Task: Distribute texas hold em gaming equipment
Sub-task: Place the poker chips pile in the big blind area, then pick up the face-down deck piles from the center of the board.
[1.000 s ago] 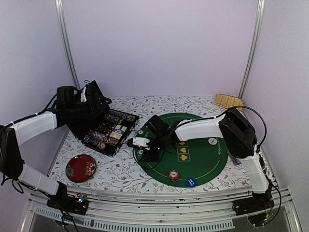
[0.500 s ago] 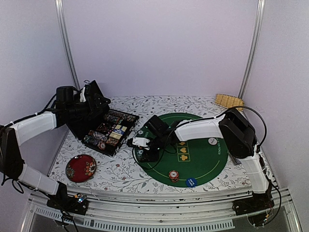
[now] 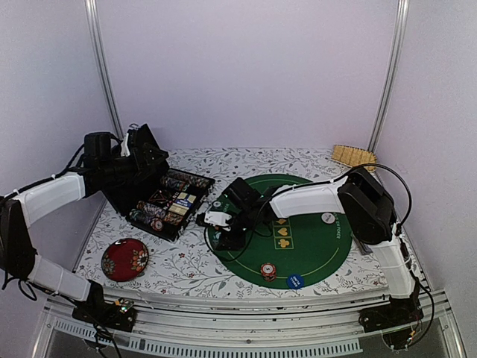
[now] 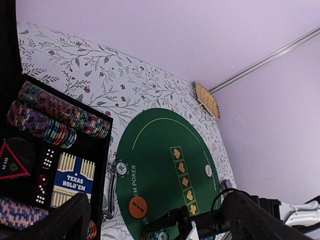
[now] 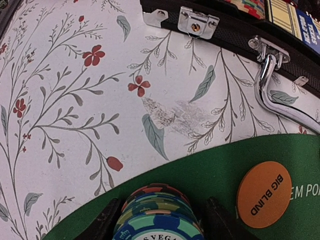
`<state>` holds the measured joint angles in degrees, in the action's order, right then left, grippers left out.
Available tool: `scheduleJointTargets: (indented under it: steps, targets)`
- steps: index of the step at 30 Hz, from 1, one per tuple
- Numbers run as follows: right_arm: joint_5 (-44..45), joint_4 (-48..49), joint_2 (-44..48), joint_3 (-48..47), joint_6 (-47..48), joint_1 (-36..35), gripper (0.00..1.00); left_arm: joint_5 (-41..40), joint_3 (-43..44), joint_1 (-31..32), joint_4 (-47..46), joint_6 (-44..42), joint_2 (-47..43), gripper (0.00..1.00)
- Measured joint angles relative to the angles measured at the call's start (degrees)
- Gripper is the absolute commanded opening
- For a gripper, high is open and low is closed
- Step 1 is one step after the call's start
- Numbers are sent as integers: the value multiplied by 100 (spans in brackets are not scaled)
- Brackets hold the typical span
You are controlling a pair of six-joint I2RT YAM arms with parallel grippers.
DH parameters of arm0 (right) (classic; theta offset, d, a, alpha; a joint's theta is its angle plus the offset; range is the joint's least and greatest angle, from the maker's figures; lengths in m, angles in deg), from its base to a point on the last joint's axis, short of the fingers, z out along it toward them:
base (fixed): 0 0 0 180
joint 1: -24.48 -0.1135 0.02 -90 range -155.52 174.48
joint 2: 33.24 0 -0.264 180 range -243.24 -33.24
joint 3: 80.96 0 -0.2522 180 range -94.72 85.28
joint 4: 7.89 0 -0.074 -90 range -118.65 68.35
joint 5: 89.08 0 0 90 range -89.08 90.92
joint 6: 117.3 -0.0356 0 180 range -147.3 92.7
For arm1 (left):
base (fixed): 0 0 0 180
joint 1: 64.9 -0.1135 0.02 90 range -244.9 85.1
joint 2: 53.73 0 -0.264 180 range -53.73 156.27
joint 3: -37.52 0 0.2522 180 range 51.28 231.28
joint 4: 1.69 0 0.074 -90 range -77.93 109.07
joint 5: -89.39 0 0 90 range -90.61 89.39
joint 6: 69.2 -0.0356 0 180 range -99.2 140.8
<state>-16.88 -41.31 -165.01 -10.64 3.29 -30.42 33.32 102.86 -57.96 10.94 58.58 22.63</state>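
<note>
My right gripper [image 5: 162,222] [image 3: 223,237] is low over the left edge of the green poker mat [image 3: 305,246]. Its fingers stand open on either side of a blue-green and red striped chip stack [image 5: 159,215]. The orange "Big Blind" disc [image 5: 263,194] lies just right of the stack and also shows in the left wrist view [image 4: 137,207]. A red chip stack [image 3: 268,271], a blue disc [image 3: 295,281] and a white disc [image 3: 328,218] lie on the mat. My left gripper [image 3: 143,155] [image 4: 157,207] is open and empty by the raised lid of the black case [image 3: 168,203].
The case holds rows of chips [image 4: 55,117], dice and a "Texas Hold'em" card box [image 4: 74,178]. Its metal handle [image 5: 270,95] faces the mat. A single chip [image 4: 121,167] lies at the mat's edge. A red floral dish [image 3: 124,259] is front left. A tan woven piece [image 3: 353,156] is back right.
The left wrist has shifted very slightly to the left. The right gripper and the chip stack have not visibly moved.
</note>
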Motion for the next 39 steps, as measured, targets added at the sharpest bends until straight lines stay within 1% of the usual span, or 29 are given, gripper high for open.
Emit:
scheduleJointTargets:
  steps: [1, 2, 3, 9, 15, 19, 22, 25, 27, 30, 33, 34, 36, 38, 39]
  targets:
    - [13, 0, 0, 0, -9, 0, 71, 0, 0, -7, 0, -4, 0, 98]
    - [35, 22, 0, 0, 20, 0, 88, 0, 0, -11, 2, -7, 0, 98]
    - [44, 37, 0, 0, 0, 2, 99, -2, 0, -15, 4, -9, 0, 98]
    - [101, 122, 0, -33, 24, 20, 99, -4, 0, -28, 15, -11, 0, 98]
    - [96, -7, 11, -129, 7, -35, 99, -9, 0, -33, 42, -61, -11, 98]
    - [-15, -66, 240, -140, 0, -136, 99, -42, 2, -35, 146, -177, -76, 98]
    - [-190, -39, 627, -140, -57, -175, 99, -103, 24, -37, 275, -293, -92, 98]
    - [-269, 118, 1200, -149, -164, -192, 99, -197, 105, -37, 474, -444, -92, 98]
    - [-190, 260, 1552, -179, -282, -195, 99, -275, 192, -37, 625, -562, -92, 98]
    - [188, 527, 2129, -184, -627, -136, 99, -431, 385, -37, 892, -774, -92, 98]
    - [586, 608, 2621, -155, -1152, 98, 99, -588, 625, -37, 1174, -1001, -92, 98]
    - [693, 586, 2796, -105, -1386, 271, 99, -640, 710, -37, 1276, -1073, -92, 98]
    - [892, 487, 3101, 68, -1875, 708, 99, -728, 859, -35, 1451, -1200, -90, 98]
    - [1150, 291, 3467, 472, -2474, 1331, 99, -817, 1012, -2, 1602, -1335, -79, 98]
    - [1305, 129, 3657, 767, -2758, 1499, 99, -863, 1073, 9, 1648, -1397, -66, 98]
